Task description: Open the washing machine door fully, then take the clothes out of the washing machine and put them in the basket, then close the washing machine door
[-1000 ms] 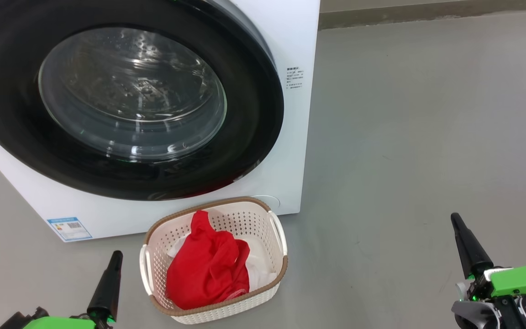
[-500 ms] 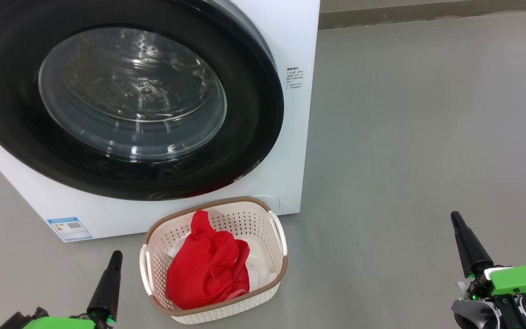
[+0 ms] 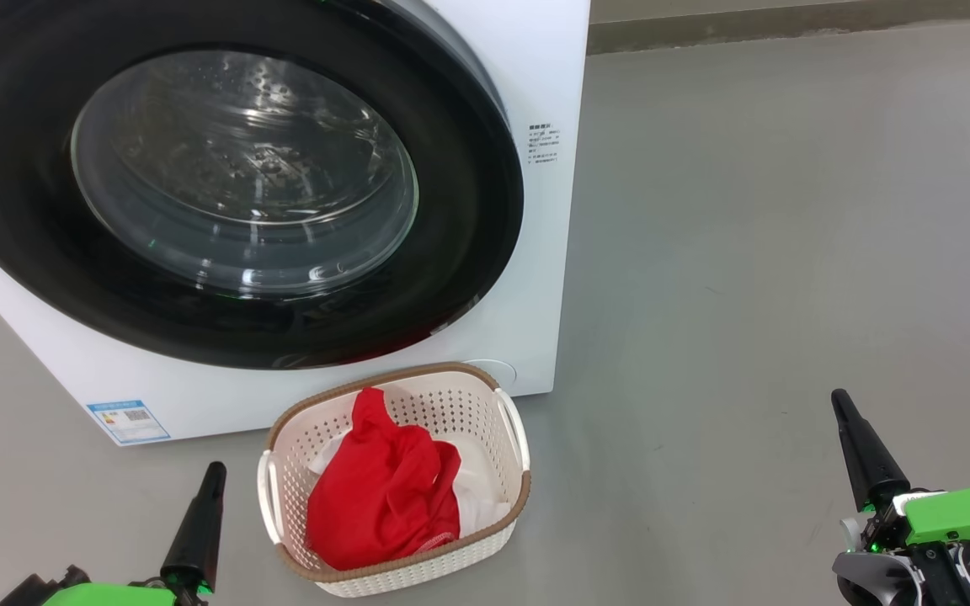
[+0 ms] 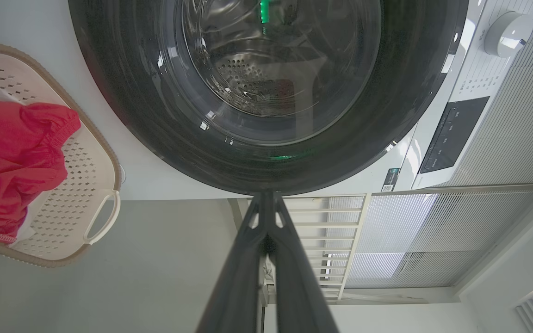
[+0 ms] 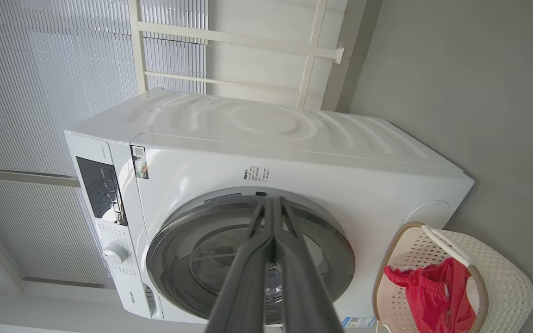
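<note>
Left hand (image 3: 212, 471) sat low at 7 o'clock in the head view. Its two dark fingers were pressed together on nothing, tips aimed toward 12. Right hand (image 3: 839, 402) sat at 4 o'clock, fingers likewise closed and empty, leaning slightly toward 11.

Basket (image 3: 451, 404) stood on the grey floor (image 3: 788, 210) at 6 o'clock of the washing machine door (image 3: 241, 177), near the machine's front. Left hand was at its 8 o'clock, near but apart. Right hand was at its 3 o'clock, well apart.

Clothes (image 3: 384, 497) lay in the basket, red garment heaped on top, white fabric under it toward 3 o'clock.

Door lay closed against the washing machine (image 3: 544, 76), its black rim against the white front. Perforated drum showed through the glass. Blue label (image 3: 129, 421) sat at the front's 7 o'clock corner.
</note>
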### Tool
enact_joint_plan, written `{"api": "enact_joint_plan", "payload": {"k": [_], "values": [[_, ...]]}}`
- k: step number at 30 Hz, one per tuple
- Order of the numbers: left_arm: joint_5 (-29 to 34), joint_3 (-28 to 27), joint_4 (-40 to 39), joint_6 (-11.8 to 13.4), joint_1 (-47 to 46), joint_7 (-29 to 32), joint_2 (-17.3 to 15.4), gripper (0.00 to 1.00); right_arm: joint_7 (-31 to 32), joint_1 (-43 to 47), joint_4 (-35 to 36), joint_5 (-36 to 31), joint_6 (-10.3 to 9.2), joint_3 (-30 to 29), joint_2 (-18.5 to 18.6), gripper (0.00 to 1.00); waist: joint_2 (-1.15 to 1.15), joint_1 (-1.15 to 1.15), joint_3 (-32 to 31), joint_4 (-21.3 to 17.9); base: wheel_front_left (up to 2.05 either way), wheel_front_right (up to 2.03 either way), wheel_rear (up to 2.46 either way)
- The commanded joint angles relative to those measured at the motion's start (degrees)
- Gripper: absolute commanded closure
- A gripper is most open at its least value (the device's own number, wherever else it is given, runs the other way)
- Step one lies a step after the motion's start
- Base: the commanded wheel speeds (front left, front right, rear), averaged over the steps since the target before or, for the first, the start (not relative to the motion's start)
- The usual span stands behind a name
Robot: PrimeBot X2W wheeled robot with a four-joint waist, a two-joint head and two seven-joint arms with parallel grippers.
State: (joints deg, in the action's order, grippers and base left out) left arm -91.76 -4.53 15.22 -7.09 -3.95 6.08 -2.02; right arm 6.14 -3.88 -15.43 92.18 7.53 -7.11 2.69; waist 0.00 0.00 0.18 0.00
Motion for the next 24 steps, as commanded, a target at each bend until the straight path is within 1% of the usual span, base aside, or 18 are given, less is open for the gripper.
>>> {"api": "enact_joint_plan", "payload": {"k": [1,24], "values": [[-0.40,-2.00,-1.18,-0.40,-2.24,0.41,-0.86,1.00,0.30,-2.30,1.41,0.03,-0.04,0.65,0.28,1.00,0.00,0.00,0.00,0.00,0.00,0.00,0.00],[-0.40,-1.99,-1.18,-0.40,-2.24,0.41,-0.86,1.00,0.33,-2.30,1.41,0.00,-0.04,0.61,0.25,1.00,0.00,0.00,0.00,0.00,0.00,0.00,0.00]]}}
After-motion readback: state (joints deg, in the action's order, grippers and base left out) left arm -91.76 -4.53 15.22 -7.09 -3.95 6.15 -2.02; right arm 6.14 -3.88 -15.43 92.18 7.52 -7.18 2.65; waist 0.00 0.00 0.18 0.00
